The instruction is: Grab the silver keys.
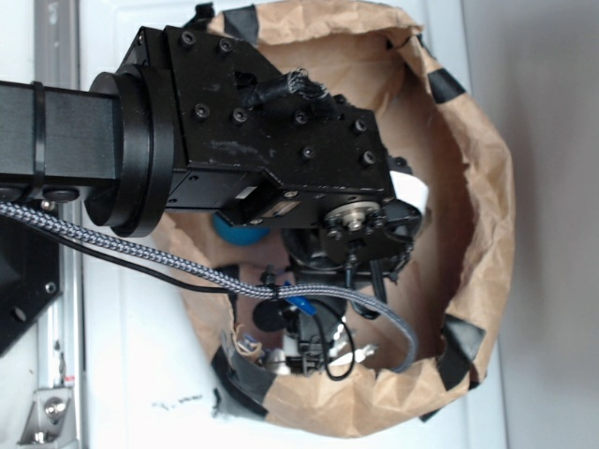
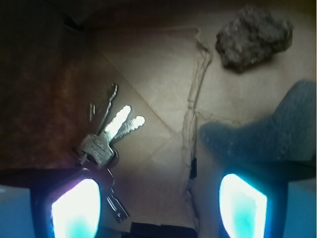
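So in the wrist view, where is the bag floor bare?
Bare paper lies between the silver keys and the grey fuzzy object, and up towards the rough rock. It is crowded at lower left, where the keys meet one fingertip.

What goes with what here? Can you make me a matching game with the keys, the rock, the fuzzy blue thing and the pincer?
Things:
1. keys
2. rock
3. fuzzy blue thing
4. pincer

Places or states:
A. top right of the wrist view
B. open, with glowing fingers
C. left of the middle, shiny silver
D. right side, below the rock

Pairs: 1-C, 2-A, 3-D, 4-B
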Controlling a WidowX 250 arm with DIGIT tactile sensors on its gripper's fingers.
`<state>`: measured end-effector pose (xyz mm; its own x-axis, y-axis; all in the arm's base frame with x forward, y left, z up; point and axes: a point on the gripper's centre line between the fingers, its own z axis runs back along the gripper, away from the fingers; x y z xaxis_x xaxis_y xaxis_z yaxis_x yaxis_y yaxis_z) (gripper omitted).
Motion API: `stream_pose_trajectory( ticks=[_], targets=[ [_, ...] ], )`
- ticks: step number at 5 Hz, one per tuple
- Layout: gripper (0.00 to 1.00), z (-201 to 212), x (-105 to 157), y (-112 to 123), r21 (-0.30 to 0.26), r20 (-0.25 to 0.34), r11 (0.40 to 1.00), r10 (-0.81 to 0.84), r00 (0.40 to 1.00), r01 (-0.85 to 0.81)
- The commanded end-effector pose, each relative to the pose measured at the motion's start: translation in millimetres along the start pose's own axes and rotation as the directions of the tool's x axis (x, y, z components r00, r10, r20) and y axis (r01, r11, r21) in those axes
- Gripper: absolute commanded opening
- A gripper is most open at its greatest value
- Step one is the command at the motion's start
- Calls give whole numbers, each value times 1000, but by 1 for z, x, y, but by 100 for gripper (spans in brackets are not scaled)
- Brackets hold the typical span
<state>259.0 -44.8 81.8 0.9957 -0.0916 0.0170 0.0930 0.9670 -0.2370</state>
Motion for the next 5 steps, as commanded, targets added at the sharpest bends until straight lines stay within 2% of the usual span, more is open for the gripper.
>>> stream_pose_trajectory(
  ticks=[1,2,5],
  targets=[
    [100,14,13,-2,-18,33,1000,-6,999,6],
    [100,8,14,-5,-41,-2,999,-9,1000,8],
    [100,-11,-11,-27,-134,-70,988,-87,994,77]
  ],
)
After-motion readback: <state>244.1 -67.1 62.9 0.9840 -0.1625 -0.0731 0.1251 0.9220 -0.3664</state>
